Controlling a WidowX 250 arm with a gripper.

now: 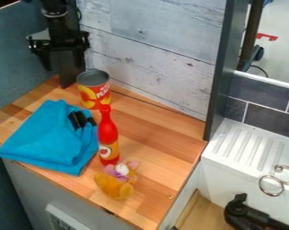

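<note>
Plush toy (114, 185), beside red bottle (108, 134), lying down; blue cloth (44, 139), folded; tin can (94, 90), base-down for stability; your gripper (63, 68) hangs spread, empty, likely raised for clearance.

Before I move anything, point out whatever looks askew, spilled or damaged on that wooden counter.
Nothing looks spilled or broken. One oddity: a small black object lies on the blue cloth; I can't tell what it is. The red bottle and can stand upright.
</note>
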